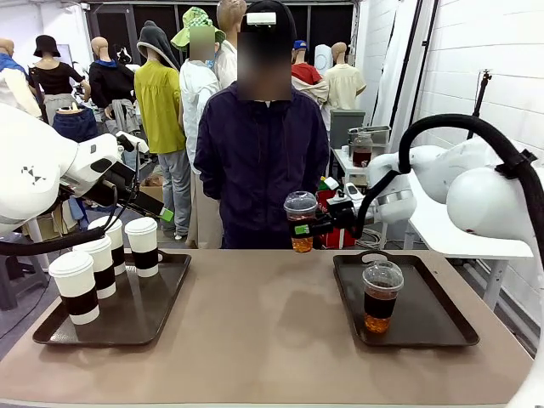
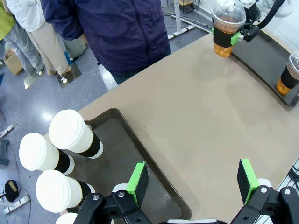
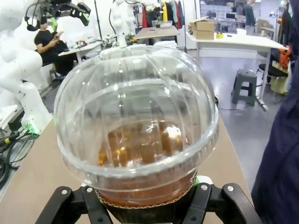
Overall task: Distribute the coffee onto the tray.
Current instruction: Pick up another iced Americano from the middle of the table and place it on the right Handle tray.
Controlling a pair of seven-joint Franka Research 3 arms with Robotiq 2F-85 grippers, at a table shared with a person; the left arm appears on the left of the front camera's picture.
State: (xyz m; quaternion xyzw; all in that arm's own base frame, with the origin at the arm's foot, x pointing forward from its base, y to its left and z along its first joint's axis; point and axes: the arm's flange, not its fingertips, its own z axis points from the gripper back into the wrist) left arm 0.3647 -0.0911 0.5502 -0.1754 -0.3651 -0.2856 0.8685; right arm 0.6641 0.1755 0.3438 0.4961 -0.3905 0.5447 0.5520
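Clear plastic dome cup [image 1: 300, 219] hangs clamped in the right gripper [image 1: 316, 227], above bare table between the trays – left gripper [image 2: 191, 184] gapes empty over the left tray's near-right edge [image 2: 161, 170], beside four white cups [image 1: 142, 246].

Glossy white rounded arm [image 1: 476, 183] shells, a black cable looped over the right one; black fingers [image 2: 138, 179] tipped with bright green pads.
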